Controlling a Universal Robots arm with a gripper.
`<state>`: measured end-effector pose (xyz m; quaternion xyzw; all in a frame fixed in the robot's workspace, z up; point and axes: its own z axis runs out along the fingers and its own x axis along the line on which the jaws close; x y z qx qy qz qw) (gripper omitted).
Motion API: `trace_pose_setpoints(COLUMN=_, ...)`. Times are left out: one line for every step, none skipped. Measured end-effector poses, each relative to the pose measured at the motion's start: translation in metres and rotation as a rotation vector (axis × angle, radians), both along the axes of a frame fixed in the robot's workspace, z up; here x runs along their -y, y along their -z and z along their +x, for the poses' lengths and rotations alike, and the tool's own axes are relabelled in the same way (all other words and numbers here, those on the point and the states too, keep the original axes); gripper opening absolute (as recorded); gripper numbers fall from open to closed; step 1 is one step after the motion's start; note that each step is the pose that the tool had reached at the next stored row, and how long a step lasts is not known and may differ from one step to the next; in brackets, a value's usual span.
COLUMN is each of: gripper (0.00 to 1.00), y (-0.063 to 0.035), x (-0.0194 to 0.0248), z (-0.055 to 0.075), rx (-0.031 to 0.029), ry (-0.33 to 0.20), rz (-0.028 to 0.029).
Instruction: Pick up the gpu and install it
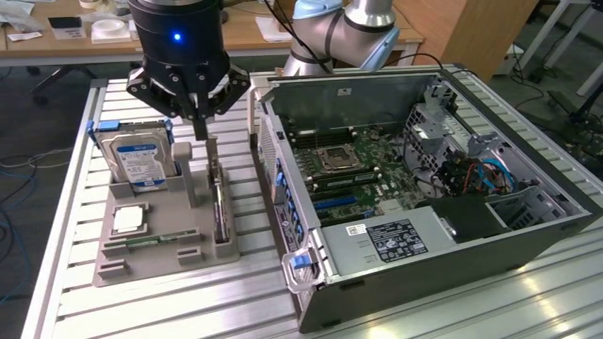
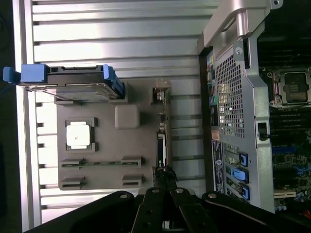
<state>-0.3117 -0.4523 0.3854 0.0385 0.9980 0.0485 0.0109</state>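
The gpu (image 1: 219,205) stands on its long edge in the slot of the grey holder tray (image 1: 151,265) nearest the computer case. In the wrist view the gpu (image 2: 162,131) appears edge-on as a thin dark strip with green board. My gripper (image 1: 200,133) hangs over the card, away from its silver bracket, fingers pressed together and pointing down. In the wrist view my gripper (image 2: 165,173) meets in a point right over the lower end of the card. I cannot tell whether the tips touch it.
The tray also holds a silver hard drive (image 1: 140,161) in a blue frame, a CPU chip (image 1: 128,219) and a thin memory stick (image 1: 155,239). The open computer case (image 1: 414,183) lies at the exterior view's right, motherboard (image 1: 354,169) exposed. Slatted metal table (image 1: 188,304) underneath.
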Motion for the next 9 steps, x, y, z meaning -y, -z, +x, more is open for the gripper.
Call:
trace_pose_setpoints(gripper=0.11, y=0.0, x=0.0, z=0.0, rx=-0.0001, ry=0.0, rz=0.002)
trace_pose_setpoints(gripper=0.11, y=0.0, x=0.0001, z=0.0, rx=-0.0002, ry=0.0, rz=0.0044)
trace_pose_setpoints(gripper=0.11, y=0.0, x=0.0001, z=0.0, rx=-0.0002, ry=0.0, rz=0.0066)
trace_pose_setpoints(gripper=0.11, y=0.0, x=0.0001, z=0.0, rx=-0.0003, ry=0.0, rz=0.0087)
trace_pose_setpoints(gripper=0.11, y=0.0, x=0.0002, z=0.0, rx=-0.0004, ry=0.0, rz=0.0108)
trace_pose_setpoints(gripper=0.11, y=0.0, x=0.0002, z=0.0, rx=-0.0004, ry=0.0, rz=0.013)
trace_pose_setpoints(gripper=0.11, y=0.0, x=0.0003, z=0.0, rx=-0.0004, ry=0.0, rz=0.015)
trace_pose_setpoints(gripper=0.11, y=0.0, x=0.0003, z=0.0, rx=-0.0005, ry=0.0, rz=0.0173)
trace_pose_setpoints(gripper=0.11, y=0.0, x=0.0003, z=0.0, rx=-0.0006, ry=0.0, rz=0.0195)
